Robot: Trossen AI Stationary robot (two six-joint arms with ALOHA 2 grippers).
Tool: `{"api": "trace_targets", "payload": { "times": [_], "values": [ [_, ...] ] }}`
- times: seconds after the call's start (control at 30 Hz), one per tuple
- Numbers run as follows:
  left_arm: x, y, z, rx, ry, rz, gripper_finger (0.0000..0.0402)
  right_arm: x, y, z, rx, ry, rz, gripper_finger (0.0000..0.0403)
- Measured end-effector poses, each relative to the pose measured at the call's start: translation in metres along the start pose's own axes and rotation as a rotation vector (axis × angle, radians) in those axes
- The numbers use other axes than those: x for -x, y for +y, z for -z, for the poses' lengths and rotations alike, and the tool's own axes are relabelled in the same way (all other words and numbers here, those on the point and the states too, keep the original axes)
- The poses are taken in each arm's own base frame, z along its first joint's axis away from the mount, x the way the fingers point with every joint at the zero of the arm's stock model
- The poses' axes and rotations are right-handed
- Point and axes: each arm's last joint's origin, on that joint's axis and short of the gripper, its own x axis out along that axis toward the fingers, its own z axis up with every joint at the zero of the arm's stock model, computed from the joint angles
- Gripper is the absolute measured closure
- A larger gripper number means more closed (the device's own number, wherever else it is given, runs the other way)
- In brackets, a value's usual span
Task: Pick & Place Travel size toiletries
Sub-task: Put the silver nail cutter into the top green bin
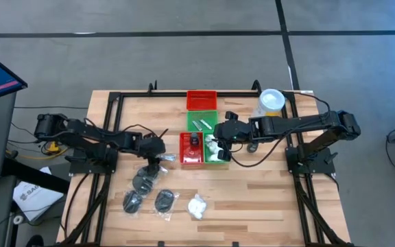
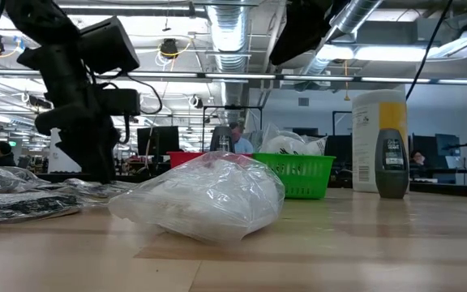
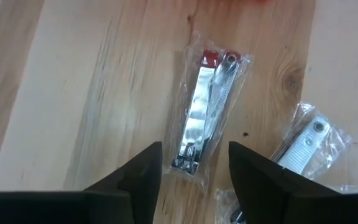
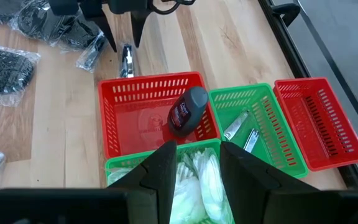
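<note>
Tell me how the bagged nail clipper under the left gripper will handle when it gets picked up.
The nail clipper looks like rigid metal, so it probably won't flex. Its clear wrapper is glossy and loose, so the left gripper, fingers open either side, may slip on film or pinch only plastic. Lying flat on the wooden table, it seems unlikely to roll.

Landmark: yellow canister [image 1: 270, 103] with white lid, upright at far right part of wooden table [image 1: 252, 195]. Beside it toward table centre, far red basket [image 1: 201, 100], bare inside. Green basket [image 1: 204, 122] just nearer than that. Near red basket [image 1: 191, 148] and second green basket [image 1: 217, 151] side by side, farthest from canister.
</note>
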Motion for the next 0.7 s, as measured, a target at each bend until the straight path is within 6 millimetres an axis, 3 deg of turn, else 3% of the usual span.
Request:
{"api": "trace_targets", "payload": {
  "times": [0.5, 0.7],
  "values": [
    [-0.010, 0.002, 0.016, 0.008, -0.047, 0.000, 0.0254, 0.000, 0.000, 0.000, 0.000, 0.000, 0.000, 0.0290],
    [-0.012, 0.003, 0.020, 0.030, -0.046, -0.020, 0.0288, 0.000, 0.000, 0.000, 0.000, 0.000, 0.000, 0.0290]
  ]
}}
